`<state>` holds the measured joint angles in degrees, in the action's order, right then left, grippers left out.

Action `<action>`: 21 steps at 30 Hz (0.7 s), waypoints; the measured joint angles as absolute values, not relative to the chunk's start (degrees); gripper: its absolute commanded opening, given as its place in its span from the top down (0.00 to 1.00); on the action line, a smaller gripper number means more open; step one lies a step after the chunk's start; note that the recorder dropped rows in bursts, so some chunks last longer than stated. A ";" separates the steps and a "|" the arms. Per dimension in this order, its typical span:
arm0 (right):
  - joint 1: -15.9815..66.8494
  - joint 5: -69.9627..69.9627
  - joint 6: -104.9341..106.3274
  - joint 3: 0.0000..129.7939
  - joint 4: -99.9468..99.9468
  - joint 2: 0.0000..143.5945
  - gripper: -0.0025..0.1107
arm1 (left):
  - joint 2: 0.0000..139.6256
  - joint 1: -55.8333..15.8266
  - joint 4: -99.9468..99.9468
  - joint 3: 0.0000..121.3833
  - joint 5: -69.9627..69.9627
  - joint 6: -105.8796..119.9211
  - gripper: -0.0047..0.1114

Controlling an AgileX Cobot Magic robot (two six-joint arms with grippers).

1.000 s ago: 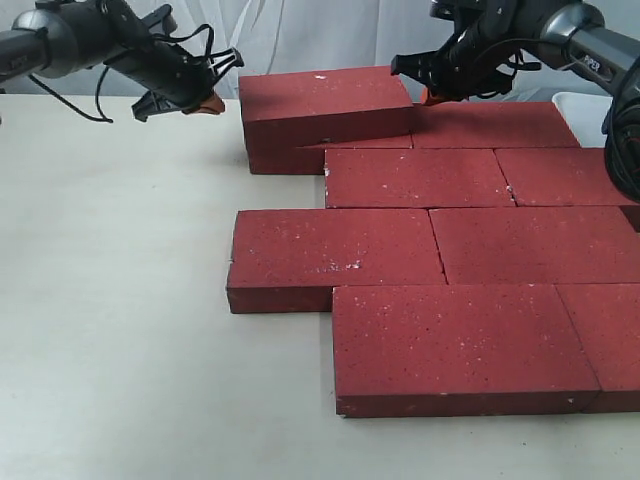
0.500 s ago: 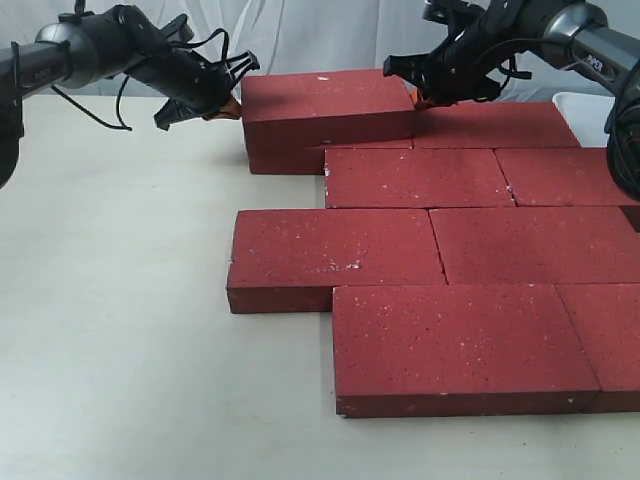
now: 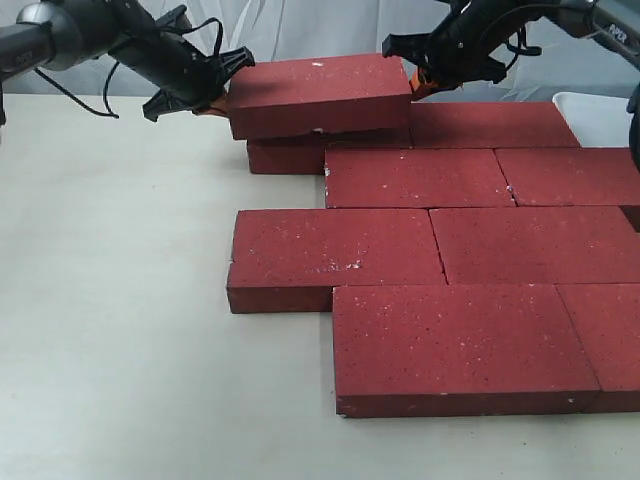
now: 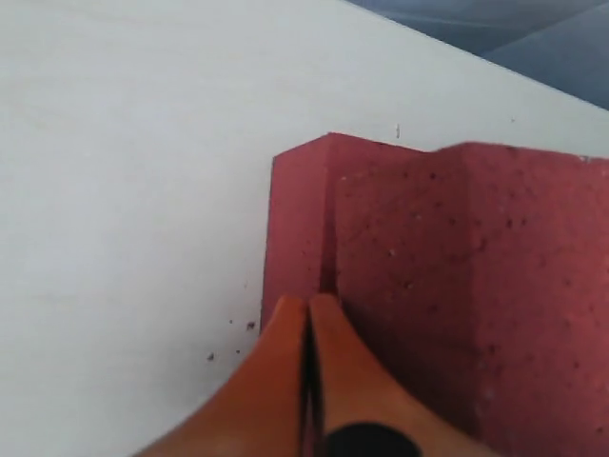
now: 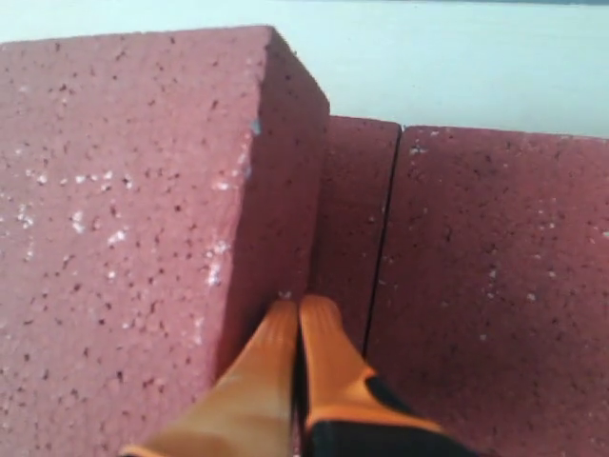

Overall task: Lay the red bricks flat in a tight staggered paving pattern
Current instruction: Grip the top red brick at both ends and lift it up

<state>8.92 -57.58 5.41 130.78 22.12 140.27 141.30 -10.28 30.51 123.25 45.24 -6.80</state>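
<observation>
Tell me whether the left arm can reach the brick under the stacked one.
Probably only its side: the stacked brick covers the lower brick, though the left gripper is right beside it.

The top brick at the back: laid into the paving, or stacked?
Stacked: the top brick lies over a lower brick, overhanging its left end; the left gripper and right gripper, both shut, touch its ends.

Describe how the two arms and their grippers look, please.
The left arm and right arm are black with silver-grey sections. Loose black cables loop near both wrists. The left gripper and right gripper have smooth orange fingers with black bases.
</observation>
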 measured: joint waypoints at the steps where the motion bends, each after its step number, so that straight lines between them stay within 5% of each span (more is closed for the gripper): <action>1: 8.92 -58.24 5.28 130.78 22.12 139.44 0.99 | 140.64 -10.28 30.01 123.25 45.97 -6.70 0.96; 21: 15.40 -69.75 -4.86 127.33 9.99 126.04 0.99 | 125.53 -13.56 14.66 114.82 58.19 -9.57 0.96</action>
